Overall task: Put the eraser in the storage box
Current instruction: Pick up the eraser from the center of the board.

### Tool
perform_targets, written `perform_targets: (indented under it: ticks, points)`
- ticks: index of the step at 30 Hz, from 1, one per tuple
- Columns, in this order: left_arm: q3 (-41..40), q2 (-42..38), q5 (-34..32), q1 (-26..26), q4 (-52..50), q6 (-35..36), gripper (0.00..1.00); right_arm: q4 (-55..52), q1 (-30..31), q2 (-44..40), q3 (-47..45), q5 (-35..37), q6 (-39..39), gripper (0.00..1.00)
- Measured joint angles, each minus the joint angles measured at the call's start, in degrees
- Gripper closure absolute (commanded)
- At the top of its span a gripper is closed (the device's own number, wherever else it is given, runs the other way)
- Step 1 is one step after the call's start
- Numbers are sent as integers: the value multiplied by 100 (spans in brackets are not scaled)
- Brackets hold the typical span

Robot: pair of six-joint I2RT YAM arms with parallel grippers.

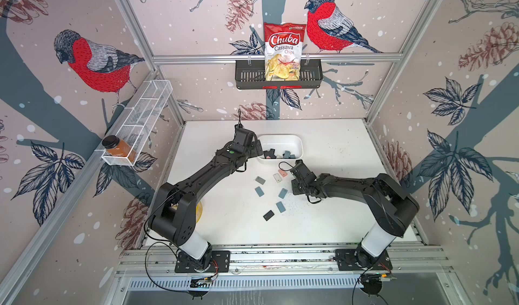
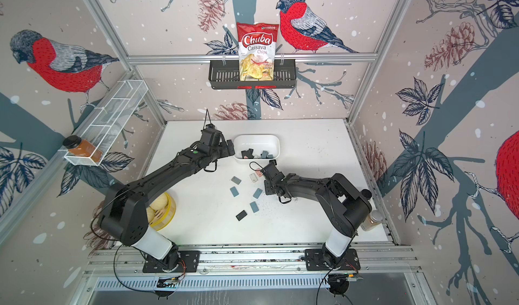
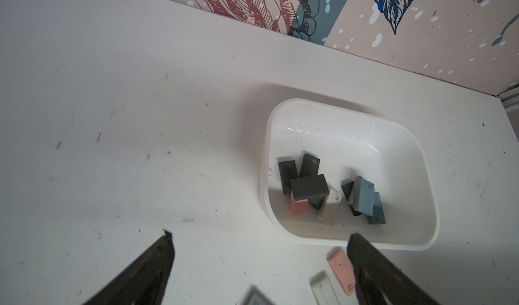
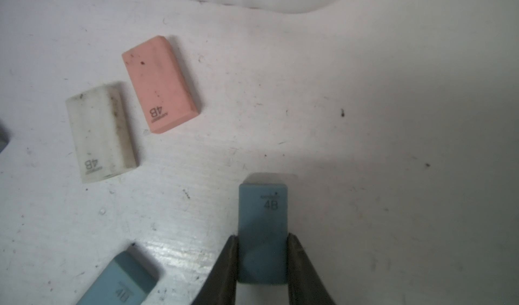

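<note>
Overhead, two black robot arms reached across a white table [image 1: 337, 154] toward a white storage box [image 1: 280, 137] near the back wall. The right gripper [image 4: 262, 237] was clenched on a blue eraser [image 4: 262, 213]. Its two dark jaws pressed the eraser's long sides, and the end stamped 4B stuck out ahead. Whether that eraser rested on the table or hung just above it could not be told. It was outside the box, just in front of the near wall.

Beside it on the table lay a pink eraser [image 4: 161, 84] and a dirty white eraser [image 4: 102, 132], almost touching each other. A second blue eraser [image 4: 123, 281] lay nearer the arm.

The left gripper [image 3: 259, 243] was spread wide and held nothing, hovering by the box's left end. Inside the box sat a loose heap: black erasers [image 3: 309, 187], one pink, one white, and paler blue erasers [image 3: 363, 197]. More erasers were scattered on the table in front of the box, with a lone black eraser [image 1: 268, 215] lying nearest the robot's base.
</note>
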Motion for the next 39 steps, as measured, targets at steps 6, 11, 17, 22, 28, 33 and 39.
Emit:
perform_targets:
  ticks: [6,11,17,22,28,33,39]
  points:
    - [2,26,22,0,-13,-4,3,4,4,-7,-7,17,0,75]
    - [2,42,22,0,-13,-26,3,4,4,-9,-9,22,2,79]
    - [11,81,111,0,-15,-26,3,2,4,-22,-11,35,17,82]
    - [11,85,116,2,-15,-26,3,-111,4,-109,-11,66,20,83]
    - [15,107,125,2,-17,-26,3,-240,-17,-304,9,129,20,83]
    - [20,120,129,4,-26,-26,3,-321,-17,-481,33,170,20,83]
    - [138,251,157,4,-107,-26,3,-520,-17,-813,195,197,20,83]
